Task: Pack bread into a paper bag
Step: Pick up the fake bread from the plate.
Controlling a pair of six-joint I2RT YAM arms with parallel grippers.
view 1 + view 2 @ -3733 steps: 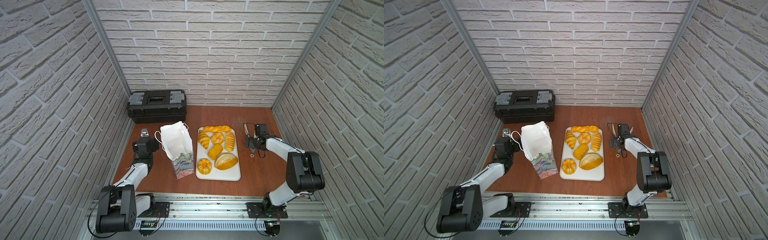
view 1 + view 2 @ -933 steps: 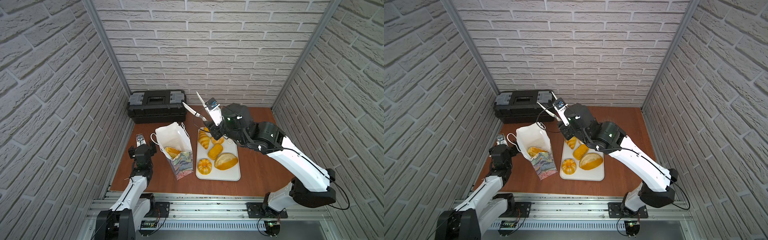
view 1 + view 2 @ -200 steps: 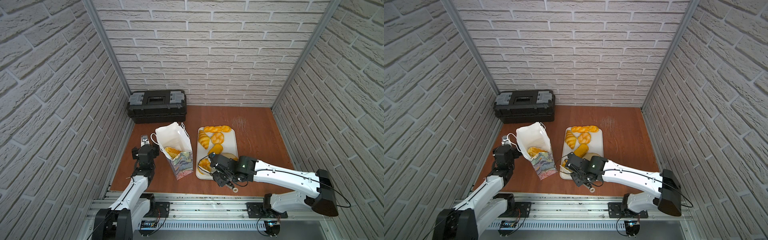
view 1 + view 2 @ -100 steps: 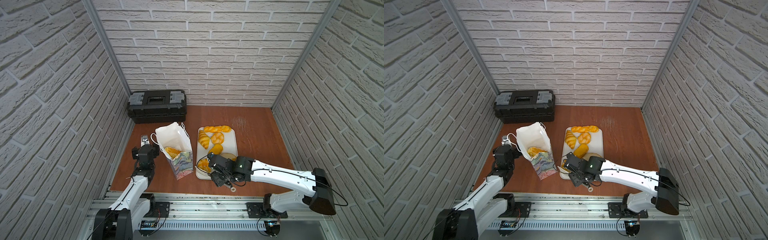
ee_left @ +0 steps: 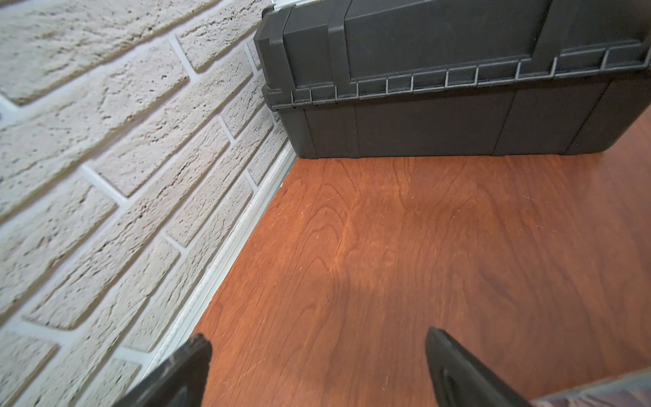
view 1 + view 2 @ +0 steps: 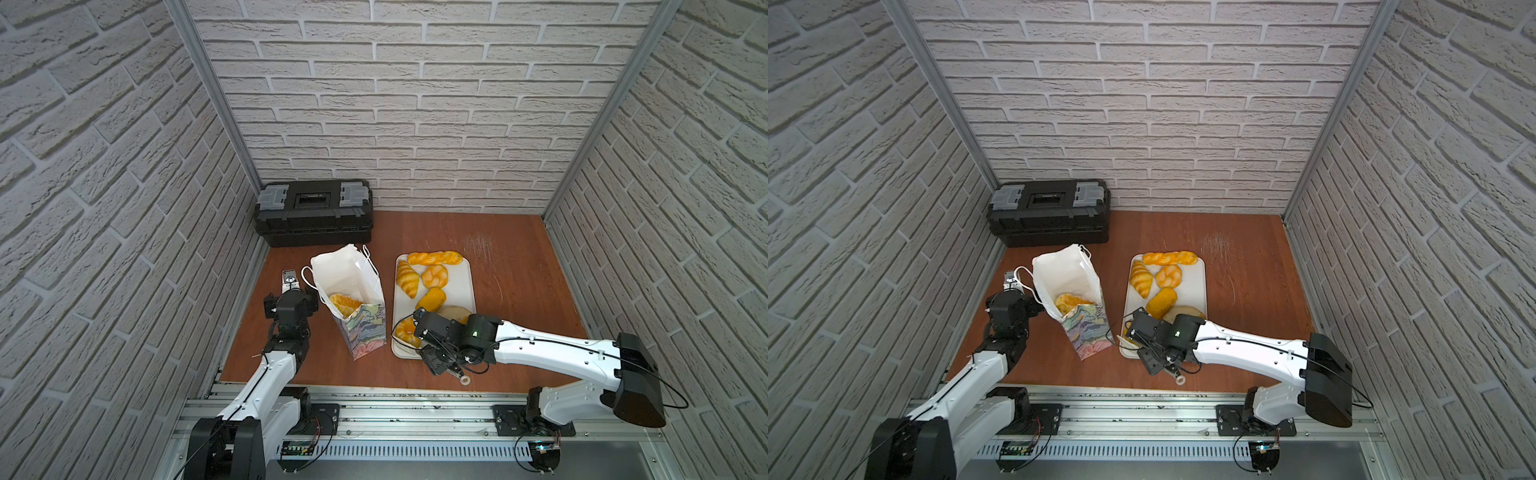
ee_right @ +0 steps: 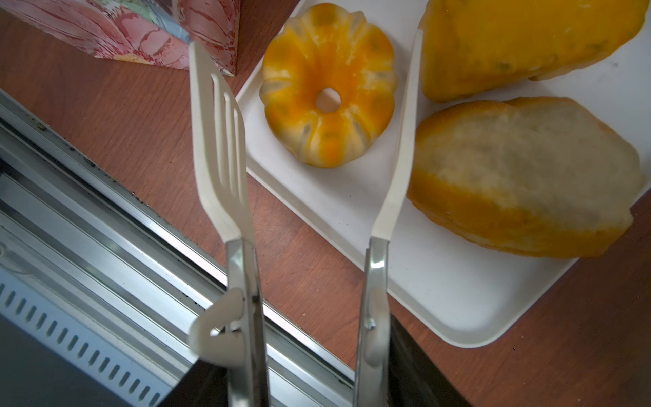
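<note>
Holding a pair of kitchen tongs with shiny metal arms and white plastic tips point(image 7: 218, 148), the right gripper point(image 6: 441, 356) is partly open and closing, low in the middle of a top view. The tong tips stand apart, one on each side of the golden-yellow ring-shaped bread point(image 7: 352, 116). I cannot tell if they touch it.

The ring sits at the lower left corner of the flat white rectangular tray point(image 6: 461, 282). Just beside it lie the big oval loaf with a floury white top point(image 7: 521, 176) and the small yellow loaf point(image 7: 528, 42). Higher up on the tray are the long braided stick point(image 6: 434, 258), the croissant point(image 6: 406, 277) and the round knot roll point(image 6: 434, 276).

Just left of the tray stands the tall paper bag with painted swirls outside point(image 6: 361, 332). Its mouth is wide, and one yellow ridged roll point(image 6: 344, 302) lies inside.

Left of the bag, the left gripper point(image 5: 317, 338) has its black fingers spread with nothing between them, above the brown wooden table point(image 5: 422, 229). A black plastic toolbox point(image 5: 458, 88) sits by the back wall.
</note>
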